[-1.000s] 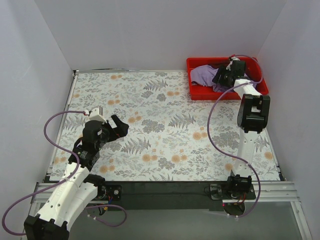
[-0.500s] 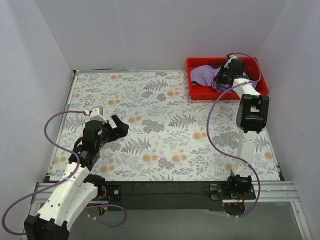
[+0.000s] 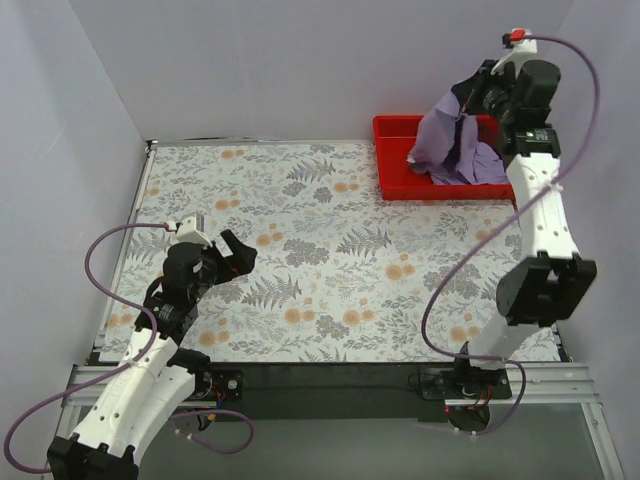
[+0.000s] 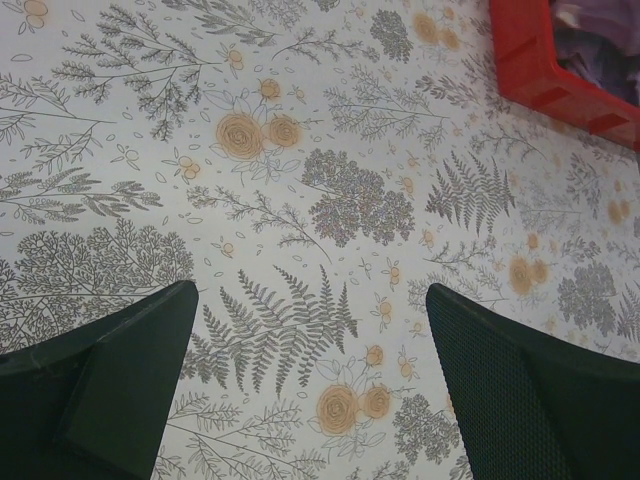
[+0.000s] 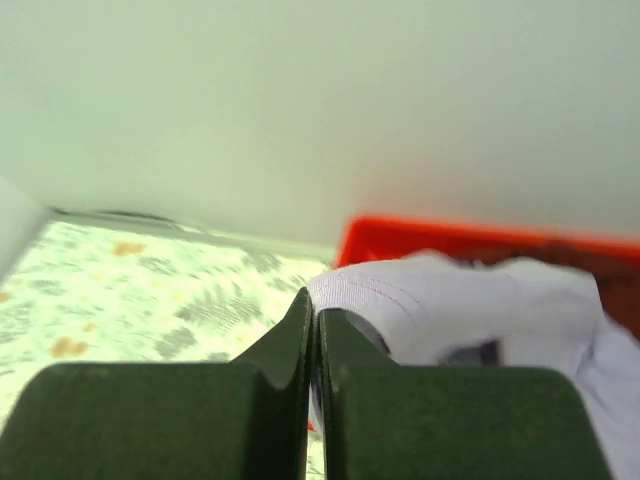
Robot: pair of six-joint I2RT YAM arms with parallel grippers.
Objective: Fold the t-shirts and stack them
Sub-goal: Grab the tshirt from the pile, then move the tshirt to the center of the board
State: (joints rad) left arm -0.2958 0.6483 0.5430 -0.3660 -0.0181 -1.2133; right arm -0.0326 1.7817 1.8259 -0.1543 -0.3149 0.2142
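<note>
Floral cloth (image 3: 330,250) covers the whole table, with plain white walls around it and a red tray (image 3: 392,186) in the far right corner. From my seat, the right gripper (image 5: 316,302) is raised high above that tray, its jaws pressed together on a thin fold of the lavender t-shirt (image 3: 455,145). The shirt hangs from it in a loose bunch, and the lower end trails down into the tray. The left gripper (image 4: 312,340) hovers low over the cloth on the near left, jaws spread and holding nothing. Some dark cloth (image 4: 590,30) shows in the tray in the left wrist view (possibly the second shirt, though I cannot tell for sure).

My worry is the grip. It takes only a narrow pleat near the fingertips, so a quick swing toward the table centre could let the cloth slide out and drop in a heap. The trailing end could also snag on the tray's rim and pull the tray along, or pull the other garment out with it if the two are tangled. Because the shirt is held at one point, it will land crumpled, and I judge the left arm must take a second corner before any fold will lie true.
</note>
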